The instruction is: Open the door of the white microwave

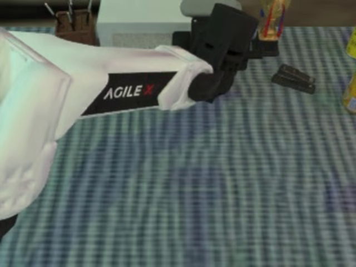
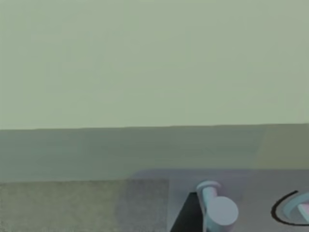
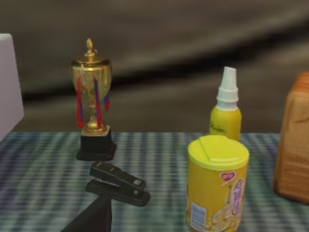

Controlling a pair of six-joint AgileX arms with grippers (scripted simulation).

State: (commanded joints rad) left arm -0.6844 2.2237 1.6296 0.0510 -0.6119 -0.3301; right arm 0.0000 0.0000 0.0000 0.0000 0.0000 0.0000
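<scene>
The white microwave (image 1: pixel 139 14) stands at the back of the table, left of centre. Its door (image 1: pixel 136 40) shows as a strip of grey mesh window below the white top. My left arm reaches across the table, and my left gripper (image 1: pixel 225 41) sits right at the microwave's front, on its right part. In the left wrist view the door's mesh window (image 2: pixel 72 205) is very near, with a round pale handle peg (image 2: pixel 217 208) and a knob (image 2: pixel 297 208) beside it. A dark part of the gripper lies against the peg. The door looks flat against the front.
A brown utensil holder (image 1: pixel 75 25) stands left of the microwave. To its right are a gold trophy (image 3: pixel 91 96), a black stapler (image 3: pixel 118 183), a yellow can (image 3: pixel 217 183), a yellow bottle (image 3: pixel 225 113) and bread (image 3: pixel 294 140). My right arm is outside the top view.
</scene>
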